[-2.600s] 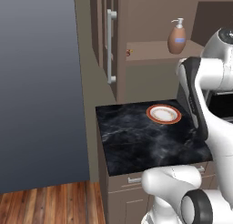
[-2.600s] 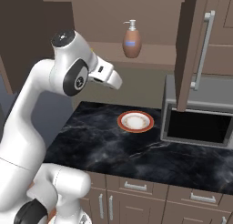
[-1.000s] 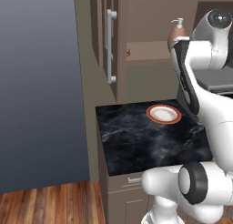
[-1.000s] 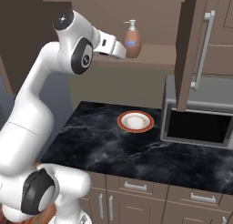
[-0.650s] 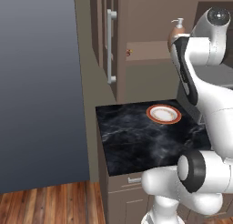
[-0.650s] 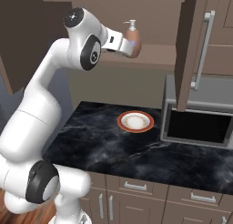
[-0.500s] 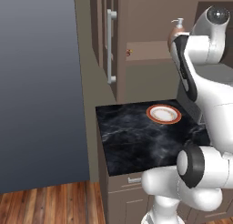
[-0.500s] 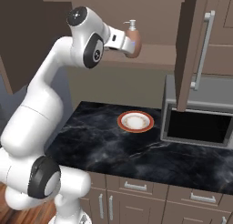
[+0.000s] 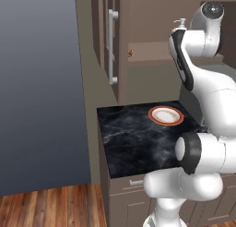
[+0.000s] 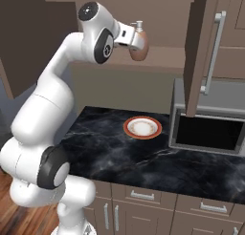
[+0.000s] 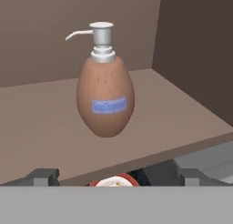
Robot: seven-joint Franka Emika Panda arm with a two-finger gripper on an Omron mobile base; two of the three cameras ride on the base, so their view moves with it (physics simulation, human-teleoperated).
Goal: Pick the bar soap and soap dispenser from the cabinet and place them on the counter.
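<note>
While raised to shelf height in the cabinet (image 10: 210,33), gripper (image 11: 113,176) faced soap dispenser (image 11: 105,98) squarely, jaws wide apart, nothing held. Dispenser upright on inner shelf (image 11: 41,123), just ahead of fingertips (image 11: 43,176). Bar soap (image 9: 130,52) at shelf's left end. Step judged: approach for first pick. Next: advance until bottle sits between fingers, close, lift, lower to counter (image 10: 115,153) beside plate (image 10: 142,127).

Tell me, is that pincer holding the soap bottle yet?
No, nothing is held. The pincer is open in front of the soap dispenser, which stands on the cabinet shelf.
</note>
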